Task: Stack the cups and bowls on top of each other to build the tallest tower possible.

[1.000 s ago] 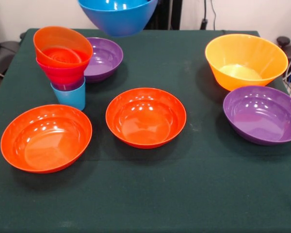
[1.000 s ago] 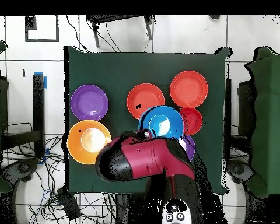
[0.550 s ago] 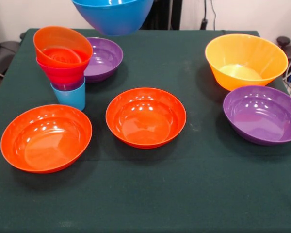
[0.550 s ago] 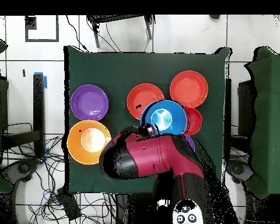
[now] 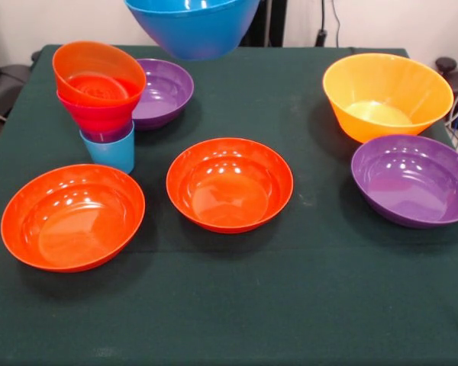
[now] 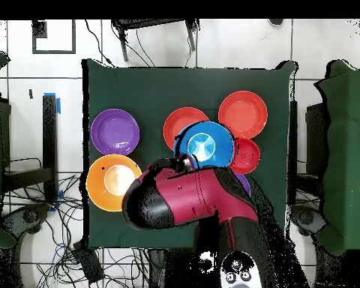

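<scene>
Six bowls and a short tower appear in the front view on a dark green tabletop [image 5: 305, 305]. A medium blue bowl [image 5: 192, 27] hangs in the air at the top edge, well above the cloth, its upper rim cut off by the frame. At the left stands the tower [image 5: 101, 103]: a light blue cup [image 5: 111, 151] lowest, a purple cup [image 5: 111, 136] nested in it, then a small pink bowl [image 5: 99, 116], and a small orange bowl [image 5: 98, 74] uppermost, tilted toward the camera. Just behind the tower sits a wide purple bowl [image 5: 164, 91], partly hidden by it. Two wide orange-red bowls rest upright in front, one at the left [image 5: 72, 216] and one at the centre [image 5: 229, 184], apart from each other. At the right, a large yellow-orange bowl [image 5: 387, 95] sits just behind a second wide purple bowl [image 5: 413, 180]. The pincer is not visible in this view.

Seen from overhead, the red and black arm [image 6: 183, 199] reaches over the tabletop [image 6: 153, 86], and the blue bowl [image 6: 204, 145] lies at its tip, overlapping the centre orange-red bowl [image 6: 181, 124] and lying just beside the tower top [image 6: 247, 155]. The pincer sits at the bowl's near rim, its fingers clamped on it. Other bowls visible are the orange-red [image 6: 243, 114], purple [image 6: 115, 131] and yellow-orange [image 6: 112, 181].
</scene>
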You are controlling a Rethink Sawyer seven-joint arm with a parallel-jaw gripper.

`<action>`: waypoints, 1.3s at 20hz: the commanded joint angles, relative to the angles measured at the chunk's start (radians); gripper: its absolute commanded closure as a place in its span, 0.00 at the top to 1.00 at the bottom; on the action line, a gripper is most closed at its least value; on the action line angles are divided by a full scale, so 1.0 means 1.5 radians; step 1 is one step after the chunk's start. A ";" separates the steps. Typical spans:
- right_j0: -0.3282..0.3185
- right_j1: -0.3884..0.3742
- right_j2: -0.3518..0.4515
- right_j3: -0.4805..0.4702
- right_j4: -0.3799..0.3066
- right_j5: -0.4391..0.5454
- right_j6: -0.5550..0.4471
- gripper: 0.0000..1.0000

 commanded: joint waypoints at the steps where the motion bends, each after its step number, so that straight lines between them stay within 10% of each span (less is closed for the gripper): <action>1: -0.026 0.011 0.077 0.038 -0.063 0.090 -0.205 0.00; 26: -0.096 0.008 0.155 0.049 -0.126 0.087 -0.209 0.00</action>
